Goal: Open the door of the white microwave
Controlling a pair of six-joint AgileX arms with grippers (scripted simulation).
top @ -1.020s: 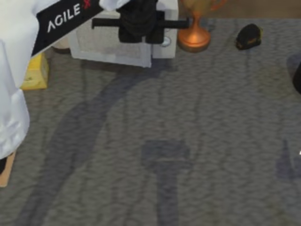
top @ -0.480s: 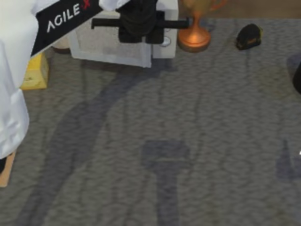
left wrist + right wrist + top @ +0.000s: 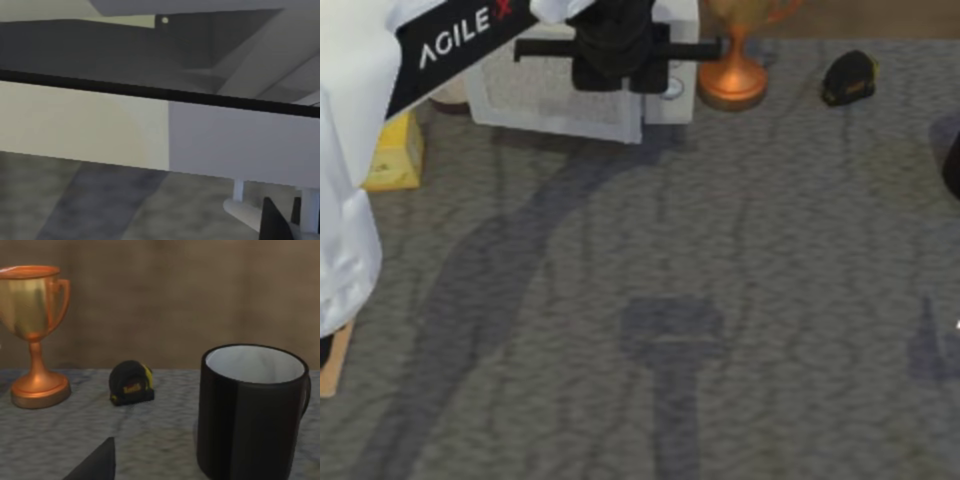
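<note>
The white microwave (image 3: 678,22) stands at the table's far edge, left of centre. Its door (image 3: 540,100), with the speckled grey window, stands slightly ajar, its right edge out from the knob strip (image 3: 671,90). My left gripper (image 3: 620,55) hangs in front of the door's right side. In the left wrist view, the gripper (image 3: 285,220) has its dark fingertips on either side of the white handle bar (image 3: 245,210) under the door panel (image 3: 235,140), shut on it. My right arm (image 3: 953,160) is parked at the table's right edge.
A copper trophy (image 3: 732,75) stands right of the microwave, with a black tape measure (image 3: 848,78) beyond it. A black mug (image 3: 250,410) is close to the right arm. A yellow box (image 3: 395,155) lies left of the microwave, under my left arm.
</note>
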